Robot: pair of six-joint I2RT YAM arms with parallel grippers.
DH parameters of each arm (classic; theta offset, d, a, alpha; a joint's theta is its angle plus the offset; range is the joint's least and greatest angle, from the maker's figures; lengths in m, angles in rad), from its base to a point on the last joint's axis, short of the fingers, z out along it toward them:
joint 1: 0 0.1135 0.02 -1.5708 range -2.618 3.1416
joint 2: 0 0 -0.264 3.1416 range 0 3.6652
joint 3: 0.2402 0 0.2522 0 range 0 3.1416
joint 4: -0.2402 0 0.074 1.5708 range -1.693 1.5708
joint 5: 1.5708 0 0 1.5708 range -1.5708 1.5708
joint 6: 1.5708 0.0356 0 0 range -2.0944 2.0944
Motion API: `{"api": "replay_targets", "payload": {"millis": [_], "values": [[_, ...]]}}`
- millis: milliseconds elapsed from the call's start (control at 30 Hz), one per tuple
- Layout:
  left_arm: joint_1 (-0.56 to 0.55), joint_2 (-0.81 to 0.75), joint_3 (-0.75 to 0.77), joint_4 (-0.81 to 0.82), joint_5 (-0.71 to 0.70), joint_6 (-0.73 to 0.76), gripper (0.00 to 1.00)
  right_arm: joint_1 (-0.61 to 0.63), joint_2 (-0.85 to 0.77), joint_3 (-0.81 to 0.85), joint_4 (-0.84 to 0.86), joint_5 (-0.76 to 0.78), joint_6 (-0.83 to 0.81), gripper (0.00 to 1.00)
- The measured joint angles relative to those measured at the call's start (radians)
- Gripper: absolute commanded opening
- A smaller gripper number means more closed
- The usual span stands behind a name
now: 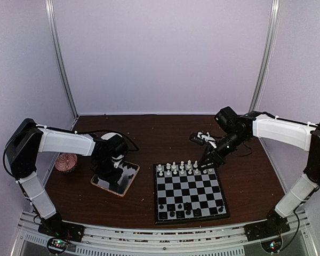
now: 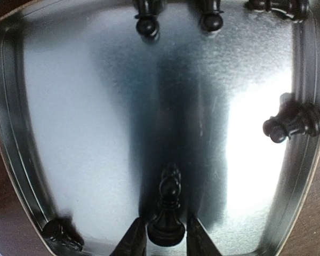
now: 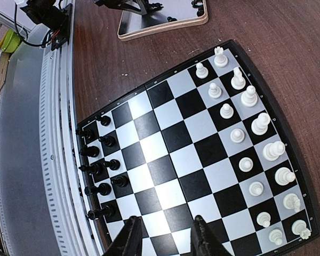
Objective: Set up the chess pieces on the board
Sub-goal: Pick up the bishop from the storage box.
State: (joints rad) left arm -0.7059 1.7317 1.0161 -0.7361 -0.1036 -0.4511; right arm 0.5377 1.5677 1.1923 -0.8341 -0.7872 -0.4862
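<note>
**Black pawn between the left jaws, in the tray**

The left gripper's (image 2: 165, 223) jaws flank the base of a black pawn (image 2: 168, 205) lying on its side in the metal tray (image 2: 5, 106). I cannot tell whether they pinch it or merely bracket it. It looks light, hard and glossy, so I'd expect it to slip or tip, and I'd hold it low on the base. More black pieces (image 2: 290, 125) lie along the tray's edges. The right gripper (image 3: 165, 224) hangs spread and empty over the board (image 3: 165, 170). There the white pieces (image 3: 249, 96) are ranked and the black ranks (image 3: 103, 188) are only partly filled.
</note>
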Motion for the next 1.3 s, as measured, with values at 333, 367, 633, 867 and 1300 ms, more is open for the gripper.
{"api": "replay_targets", "payload": {"millis": [333, 367, 633, 867, 1300], "values": [[0.000, 0.045, 0.051, -0.029, -0.024, 0.014, 0.25, 0.000, 0.000, 0.000, 0.000, -0.006, 0.000, 0.33], [0.000, 0.056, 0.066, -0.029, -0.026, 0.022, 0.24, 0.000, 0.000, 0.000, 0.000, -0.006, 0.000, 0.33], [0.000, 0.089, 0.106, -0.027, -0.028, 0.053, 0.28, 0.000, 0.000, 0.000, 0.000, -0.006, -0.001, 0.32], [0.000, 0.089, 0.106, -0.040, -0.024, 0.053, 0.28, 0.000, 0.000, 0.000, 0.000, -0.006, -0.001, 0.32], [0.000, 0.085, 0.104, -0.058, -0.003, 0.052, 0.19, 0.000, 0.004, 0.013, -0.002, -0.006, -0.001, 0.33]]}}
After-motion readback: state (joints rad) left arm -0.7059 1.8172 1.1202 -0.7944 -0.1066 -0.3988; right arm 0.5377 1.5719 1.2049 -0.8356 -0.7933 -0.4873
